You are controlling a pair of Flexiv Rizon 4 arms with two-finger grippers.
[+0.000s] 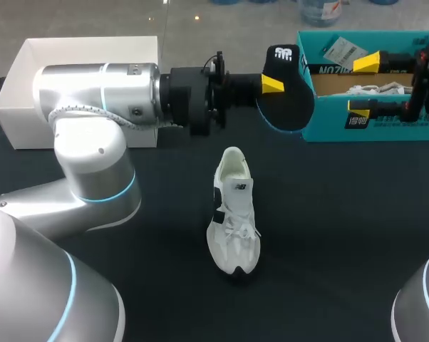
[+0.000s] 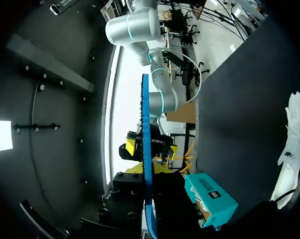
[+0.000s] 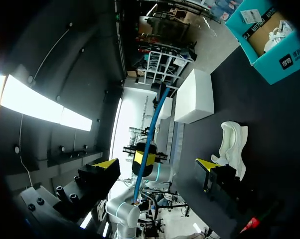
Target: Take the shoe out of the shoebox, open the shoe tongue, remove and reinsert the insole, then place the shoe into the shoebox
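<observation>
The white mesh sneaker (image 1: 234,214) stands on its sole at the centre of the dark tabletop (image 1: 343,214), outside the box. Its long axis runs almost straight up and down the frame. The heel opening faces the upper edge and the toe faces the lower edge. A small dark logo marks the side turned to the left. In the right wrist view the sneaker (image 3: 234,144) shows heel-first.

The black foam insole with a teal edge (image 1: 293,100) hangs in the air at upper centre, just left of the teal cardboard shoebox (image 1: 371,127). Its broad face is toward the camera, its long axis is near vertical, and a white logo sits at its upper end.

The silver left arm (image 1: 93,92) comes in from the left and lies level across the upper frame. The left jaws are clamped on the insole, with one yellow fingertip (image 1: 271,84) flat on its face. In the left wrist view the insole (image 2: 145,124) is a thin blue strip seen edge-on.

The right arm (image 1: 427,75) enters at the upper right, level over the shoebox. The right jaws stand wide and hold nothing, their yellow fingertips (image 1: 368,63) one above the other and apart from the insole.

The shoebox carries print on its front wall and a white label inside, where something white with laces lies. A white open cardboard box (image 1: 15,100) sits at upper left.
</observation>
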